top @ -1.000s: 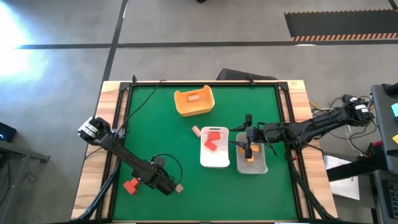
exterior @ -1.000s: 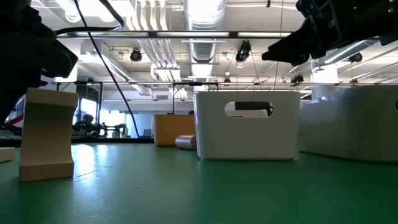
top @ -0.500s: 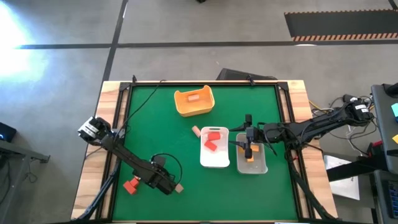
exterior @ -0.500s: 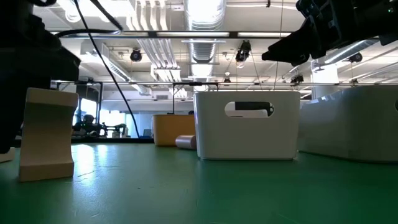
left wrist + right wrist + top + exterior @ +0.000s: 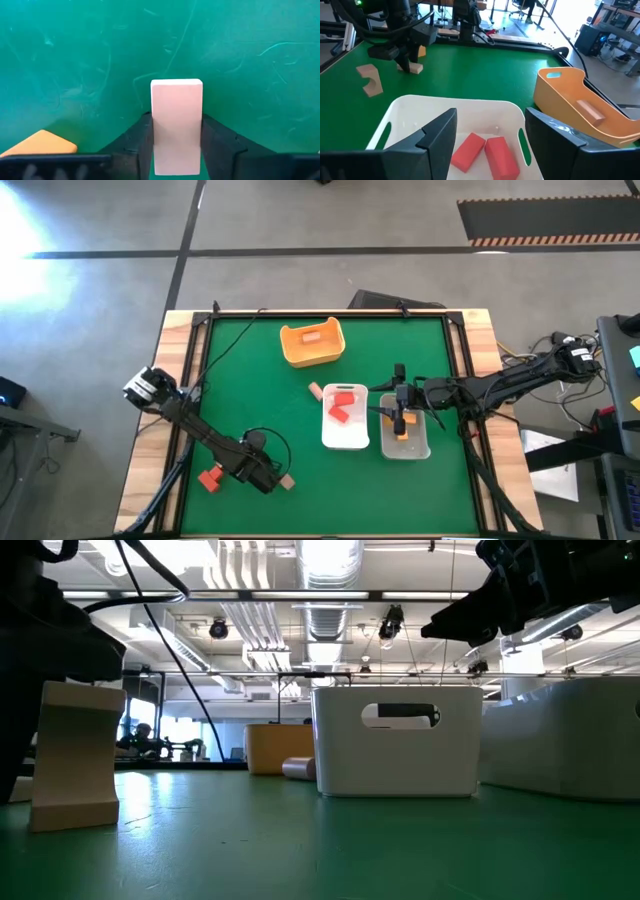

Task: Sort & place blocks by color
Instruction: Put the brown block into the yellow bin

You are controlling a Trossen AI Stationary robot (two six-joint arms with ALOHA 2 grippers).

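Observation:
My left gripper is low near the table's near-left part, shut on a tan block. A notched tan block stands on the table just right of it, shown as in the low view. A red-orange block lies to its left. My right gripper hangs open over the clear tray, which holds an orange block. Red blocks lie in the white tray. One tan block lies beside that tray, and another in the orange tub. My left gripper pinches the tan block between its two fingers, one on each long side. The fingers come from above, pointing down. The block lies flat at the fingertips at table height; I cannot tell whether it is lifted clear.
The green mat has bare room in its left and middle parts. The white tray and clear tray stand side by side at centre-right, and the tub sits near the far edge. A black cable loops beside my left arm.
My left gripper has shifted a little toward the table's left, and its dark bulk now stands closer behind the notched tan block in the low view. The notched block has stayed where it was.

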